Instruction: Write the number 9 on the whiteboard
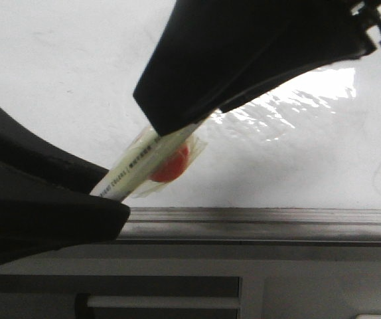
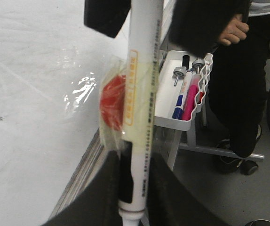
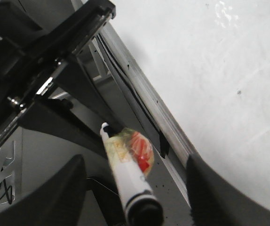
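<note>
The whiteboard [image 1: 58,80] is glossy white with a glare patch and a grey edge rail [image 1: 263,216]. No number 9 shows on it, only faint grey smudges. My left gripper [image 1: 111,199] is shut on the tail end of a white marker [image 1: 144,166], which has a red piece [image 1: 172,166] taped to its barrel. The left wrist view shows its fingers [image 2: 172,188] pressed on the marker [image 2: 142,94]. My right gripper [image 3: 135,162] is open, one finger on each side of the marker's black-capped end [image 3: 144,212], without touching it. In the front view it [image 1: 170,123] covers that end.
A white wire tray [image 2: 172,123] holding several pens stands beside the board. A person in dark clothes [image 2: 238,94] stands behind it. A grey cabinet front [image 1: 277,279] lies below the rail.
</note>
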